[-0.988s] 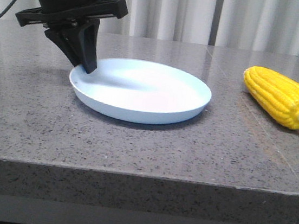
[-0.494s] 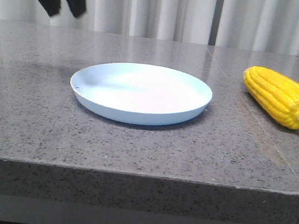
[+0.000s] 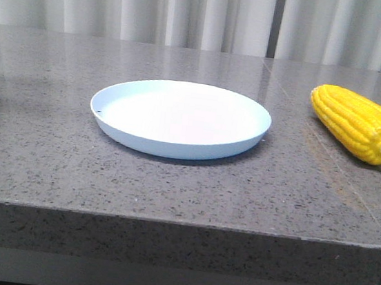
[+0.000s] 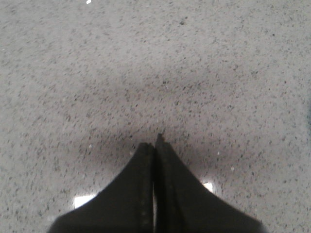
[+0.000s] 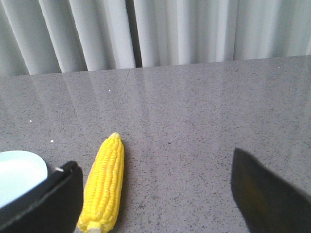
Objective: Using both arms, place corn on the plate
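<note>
The pale blue plate (image 3: 180, 117) sits empty on the grey stone table, a little left of centre. The yellow corn (image 3: 359, 125) lies on the table at the far right, its cream stub end toward the front. Neither arm shows in the front view. In the left wrist view my left gripper (image 4: 154, 143) is shut with nothing in it, its black fingers pressed together over bare stone. In the right wrist view my right gripper (image 5: 154, 170) is open wide; the corn (image 5: 104, 182) lies just inside one finger (image 5: 46, 204), untouched, and the plate (image 5: 19, 174) edge shows beyond that finger.
The table's front edge (image 3: 181, 221) runs across the near side. White curtains (image 3: 206, 12) hang behind the table. A seam in the stone (image 3: 328, 156) passes near the corn.
My left gripper was at the plate's left rim, then rose up and away to the left and has left the front view. The plate and corn have stayed put.
</note>
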You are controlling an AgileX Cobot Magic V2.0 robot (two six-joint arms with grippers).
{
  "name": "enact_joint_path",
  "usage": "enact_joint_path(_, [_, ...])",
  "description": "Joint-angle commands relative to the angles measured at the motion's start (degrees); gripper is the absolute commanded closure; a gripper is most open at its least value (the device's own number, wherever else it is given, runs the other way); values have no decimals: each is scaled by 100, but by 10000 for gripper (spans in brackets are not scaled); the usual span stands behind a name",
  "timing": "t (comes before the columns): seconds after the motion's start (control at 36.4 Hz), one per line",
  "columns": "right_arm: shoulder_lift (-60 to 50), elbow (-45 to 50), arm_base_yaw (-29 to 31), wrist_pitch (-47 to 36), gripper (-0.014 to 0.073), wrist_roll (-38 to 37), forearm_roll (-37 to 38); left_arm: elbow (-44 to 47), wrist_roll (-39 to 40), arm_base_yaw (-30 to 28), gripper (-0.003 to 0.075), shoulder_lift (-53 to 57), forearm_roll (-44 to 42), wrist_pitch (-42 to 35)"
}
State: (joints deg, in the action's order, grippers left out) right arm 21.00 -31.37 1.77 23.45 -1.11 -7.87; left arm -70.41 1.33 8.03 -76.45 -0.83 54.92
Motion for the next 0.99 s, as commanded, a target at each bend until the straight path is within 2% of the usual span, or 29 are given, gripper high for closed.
enact_joint_path(0.0, [76, -196, 29, -410, -48, 36, 15, 516, 50, -15, 741, 838, 121, -922])
enact_joint_path(0.19, [76, -196, 29, -410, -48, 36, 15, 1884, 50, 134, 741, 2211, 152, -2342])
enact_joint_path(0.33, [76, -196, 29, -410, -48, 36, 15, 2798, 27, 150, 741, 3317, 83, -2942])
enact_joint_path(0.52, [76, -196, 29, -408, -48, 36, 15, 3658, 29, 150, 741, 4874, 83, -3040])
enact_joint_path(0.71, [76, -196, 29, -408, -48, 36, 15, 4128, 13, 150, 741, 6042, 5, -3040])
enact_joint_path(0.96, [76, -196, 29, -408, -48, 36, 15, 4336, 13, 150, 741, 6852, -120, -3029])
